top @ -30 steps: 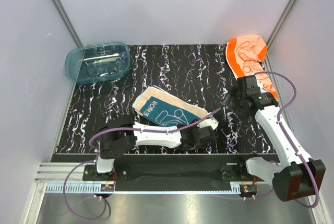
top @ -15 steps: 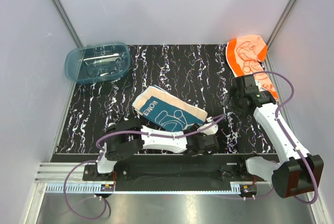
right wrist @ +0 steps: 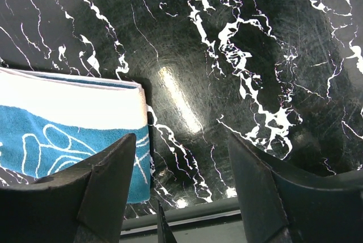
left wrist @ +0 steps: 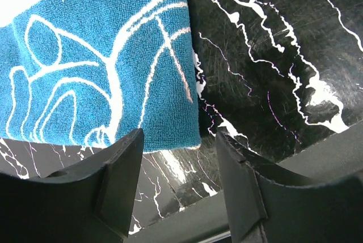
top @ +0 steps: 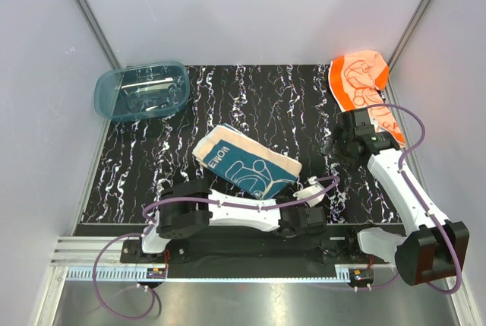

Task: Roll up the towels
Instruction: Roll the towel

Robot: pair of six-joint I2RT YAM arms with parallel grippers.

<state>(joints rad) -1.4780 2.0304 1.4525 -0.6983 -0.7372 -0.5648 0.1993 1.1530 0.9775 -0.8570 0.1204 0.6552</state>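
- Towels: the blue towel (top: pixel 247 163) lies folded flat and slantwise in the middle of the table (top: pixel 250 98), not yet rolled. The orange towel (top: pixel 360 81) lies unrolled in the far right corner, its near end hidden under my right arm (top: pixel 401 181).
- My left gripper (left wrist: pixel 180 141) is low at the near table edge, fingers spread with nothing between them. The blue towel's near corner sits just beyond the tips. I judge that this placing suits taking that edge to start a roll.
- My right gripper (right wrist: pixel 181 146) is spread too and empty, over bare table, with the blue towel's cream end just to its left. I take it as placed to steady or tuck that end.
- Neither towel is rolled; the blue one looks to be the one in hand.
- The tub (top: pixel 142 90) stands well apart in the far left corner.
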